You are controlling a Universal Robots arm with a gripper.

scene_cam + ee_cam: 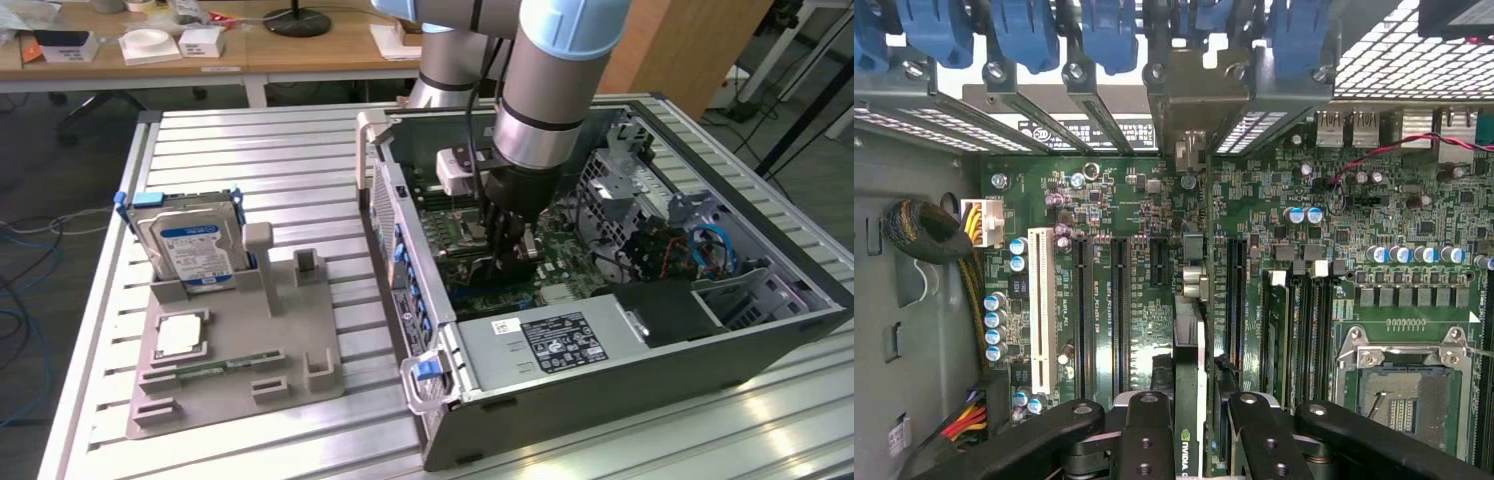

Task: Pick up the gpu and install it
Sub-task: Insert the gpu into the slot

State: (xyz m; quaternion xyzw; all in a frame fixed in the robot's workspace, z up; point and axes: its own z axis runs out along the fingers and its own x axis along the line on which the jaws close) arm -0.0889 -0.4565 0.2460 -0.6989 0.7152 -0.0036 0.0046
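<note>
My gripper point(511, 262) reaches down into the open computer case point(601, 345), just above the green motherboard point(1124, 200). It is shut on the gpu point(1191, 330), a thin dark card seen edge-on between the black fingers point(1146, 435). The card's metal bracket end points toward the case's rear slot openings point(1194, 95). The gpu stands over the row of long black expansion slots point(1236, 290); whether it touches a slot I cannot tell. In the exterior view the gpu point(530, 246) shows as a broad dark slab below and around the fingertips.
A grey parts fixture point(234, 375) on the slatted table holds a silver hard drive point(194, 248), a processor chip point(180, 335) and a slim green memory stick point(220, 368). Inside the case are a power supply point(561, 345), the processor socket point(1399, 385) and cable bundles point(924, 230).
</note>
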